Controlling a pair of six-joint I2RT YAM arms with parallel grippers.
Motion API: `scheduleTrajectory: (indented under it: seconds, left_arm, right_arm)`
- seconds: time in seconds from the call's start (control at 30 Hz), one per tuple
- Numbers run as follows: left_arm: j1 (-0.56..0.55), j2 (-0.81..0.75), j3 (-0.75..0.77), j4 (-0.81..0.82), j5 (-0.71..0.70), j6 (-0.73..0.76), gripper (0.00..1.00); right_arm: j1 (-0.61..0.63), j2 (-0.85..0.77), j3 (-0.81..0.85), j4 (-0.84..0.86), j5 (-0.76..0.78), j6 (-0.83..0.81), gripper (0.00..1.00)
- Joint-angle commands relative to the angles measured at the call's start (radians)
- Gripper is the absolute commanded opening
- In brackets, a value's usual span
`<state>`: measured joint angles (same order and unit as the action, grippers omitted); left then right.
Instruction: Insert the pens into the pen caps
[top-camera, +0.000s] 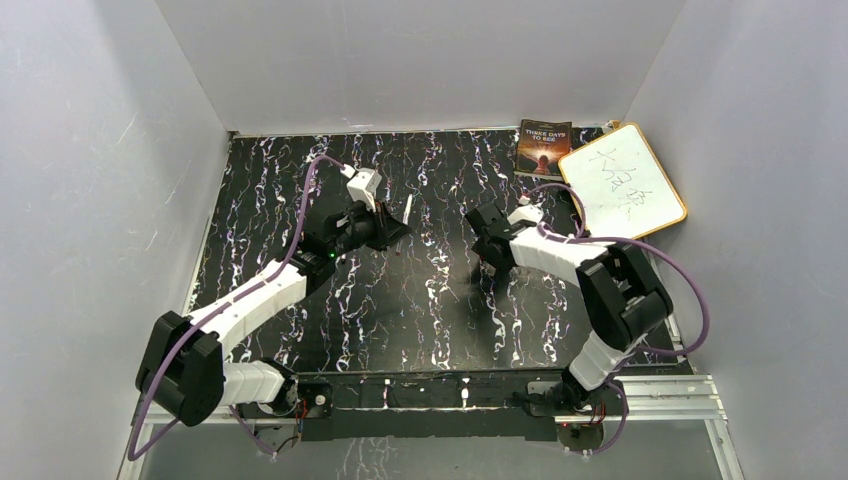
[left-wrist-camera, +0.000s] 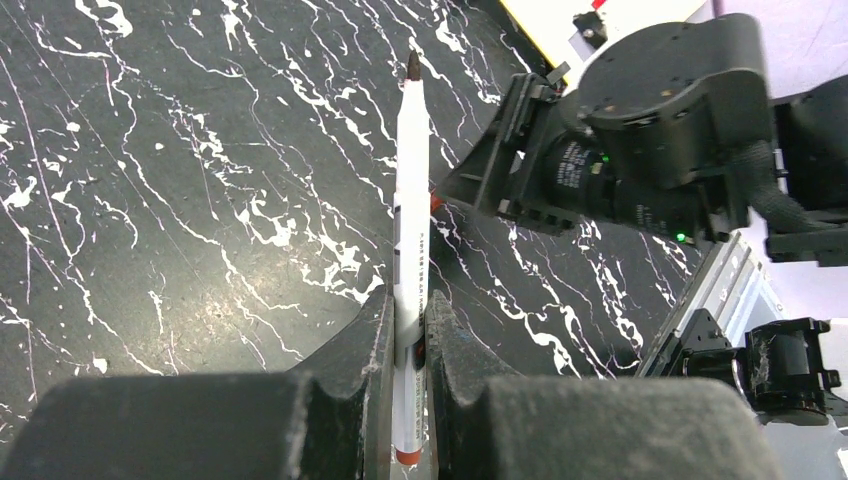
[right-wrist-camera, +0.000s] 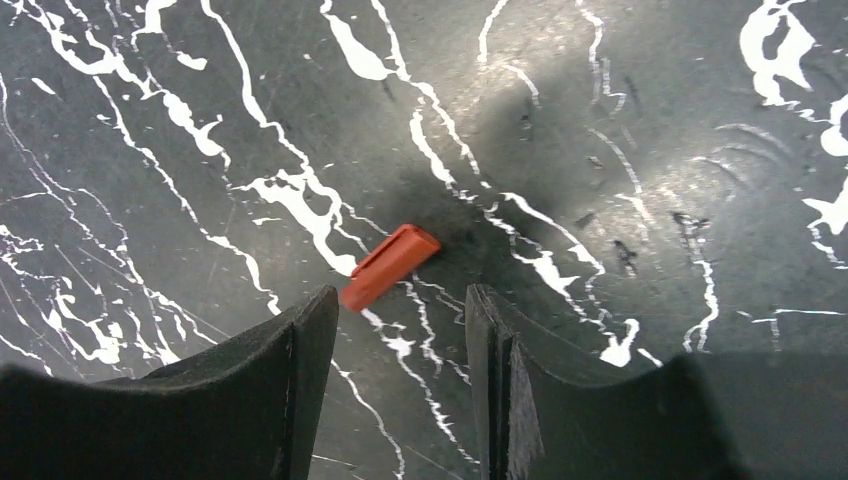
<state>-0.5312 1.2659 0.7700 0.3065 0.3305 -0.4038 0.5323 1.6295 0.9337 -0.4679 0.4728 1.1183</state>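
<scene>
My left gripper (left-wrist-camera: 405, 335) is shut on a white pen (left-wrist-camera: 412, 200), gripped near its red rear end, its dark tip pointing away over the table. In the top view this gripper (top-camera: 392, 228) sits left of centre with the pen (top-camera: 407, 212) sticking up beside it. My right gripper (right-wrist-camera: 400, 310) is open and points down at the table. An orange-red pen cap (right-wrist-camera: 390, 265) lies flat just ahead of its fingertips, nearer the left finger (right-wrist-camera: 310, 330), not touching either. In the top view the right gripper (top-camera: 488, 258) is right of centre. No other pens or caps show.
A whiteboard (top-camera: 630, 180) with scribbles and a dark book (top-camera: 543, 148) lie at the far right corner. Grey walls enclose the black marbled table (top-camera: 280, 190). The right arm's wrist (left-wrist-camera: 650, 140) hangs close to the right of the held pen.
</scene>
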Motion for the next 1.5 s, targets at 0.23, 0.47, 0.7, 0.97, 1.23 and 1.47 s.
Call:
scheduleTrajectory:
  seconds: [0.23,0.47,0.7,0.97,1.23,1.47]
  left_arm:
    - [0.007,-0.062,-0.008,0.02,0.014,0.0,0.0]
    - [0.007,-0.055,-0.01,0.03,0.021,-0.006,0.0]
    - [0.007,-0.065,-0.012,0.019,0.009,0.0,0.0]
    - [0.007,-0.066,-0.008,0.017,0.007,0.003,0.0]
    - [0.007,-0.06,-0.01,0.024,0.016,-0.001,0.0]
    - [0.007,-0.065,-0.01,0.019,0.01,0.002,0.0]
  right_arm:
    - [0.03,0.08,0.14,-0.085,0.104,0.091,0.43]
    - [0.03,0.097,0.133,-0.095,0.101,0.099,0.43]
    - [0.029,0.197,0.19,-0.134,0.097,0.067,0.42]
    - [0.029,0.195,0.175,-0.141,0.096,0.071,0.25]
    - [0.025,0.138,0.136,-0.121,0.114,0.062,0.42]
    - [0.015,0.174,0.145,-0.111,0.096,0.034,0.26]
